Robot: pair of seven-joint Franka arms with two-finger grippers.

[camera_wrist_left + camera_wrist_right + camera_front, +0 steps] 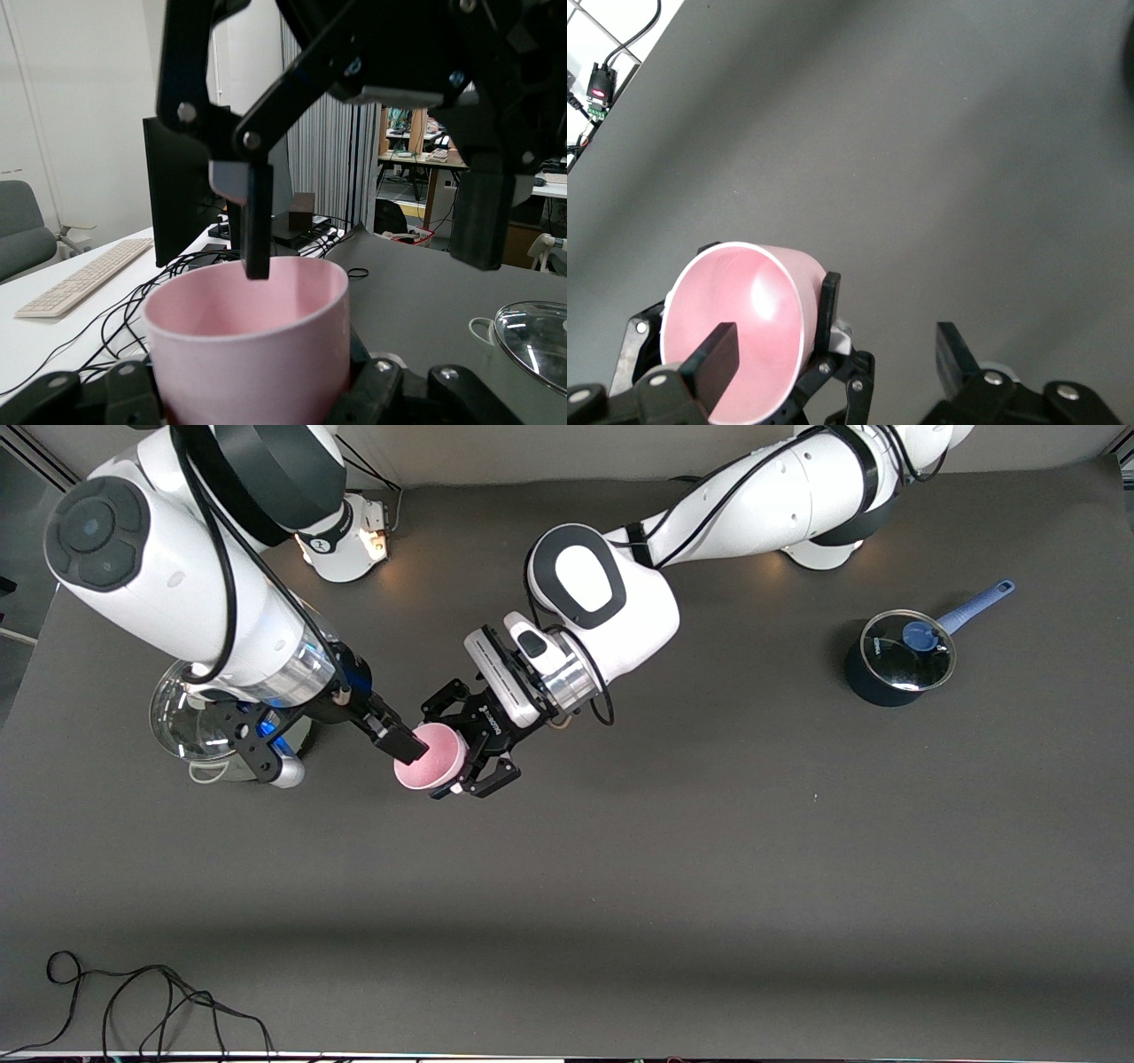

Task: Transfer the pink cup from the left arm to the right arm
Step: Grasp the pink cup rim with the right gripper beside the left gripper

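left tool [469, 757] of mine is clamped on the pink cup [431, 757], holding it up over the middle of the surface [709, 850]. right tool [400, 742] stands wide open, one finger [399, 741] dipped inside the cup's mouth, the other outside. a lidded pot [899, 660] sits toward my left arm's end.

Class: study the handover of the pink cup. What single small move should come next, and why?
Probably the right end effector closes on the rim: one finger is already inside the pink cup, the other outside, open, while the left end effector holds the cup above the table.
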